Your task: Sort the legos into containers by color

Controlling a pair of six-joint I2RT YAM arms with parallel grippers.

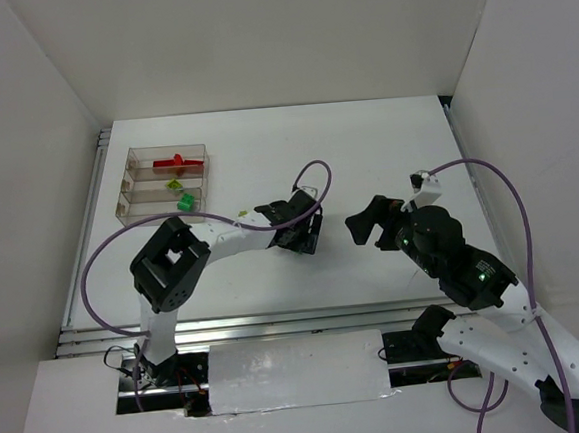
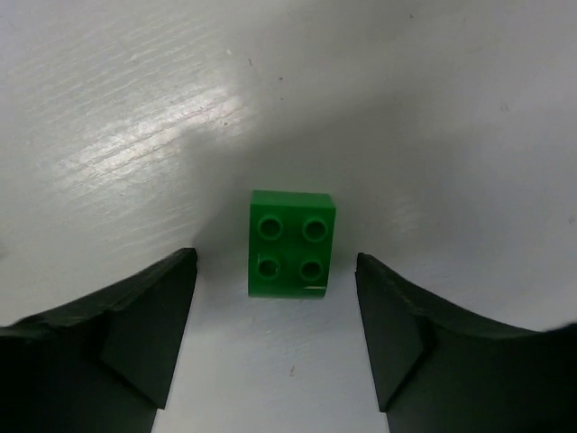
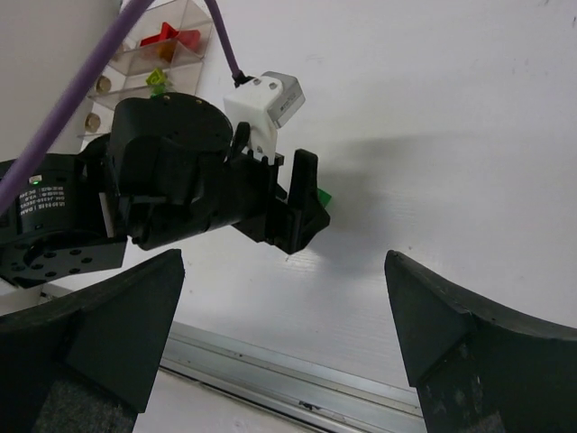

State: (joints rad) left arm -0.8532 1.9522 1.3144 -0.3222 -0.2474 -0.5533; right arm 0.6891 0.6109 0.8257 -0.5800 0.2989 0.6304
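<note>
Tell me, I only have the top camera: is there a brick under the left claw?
Observer: Yes. The left wrist view shows a green brick lying studs up on the table, inside the left claw.
Operator: Is the claw gripping it?
Observer: No. The claw is open, with table showing on both sides of the brick.
Operator: And the right claw?
Observer: Its wrist view shows the right claw open with nothing in it.
</note>
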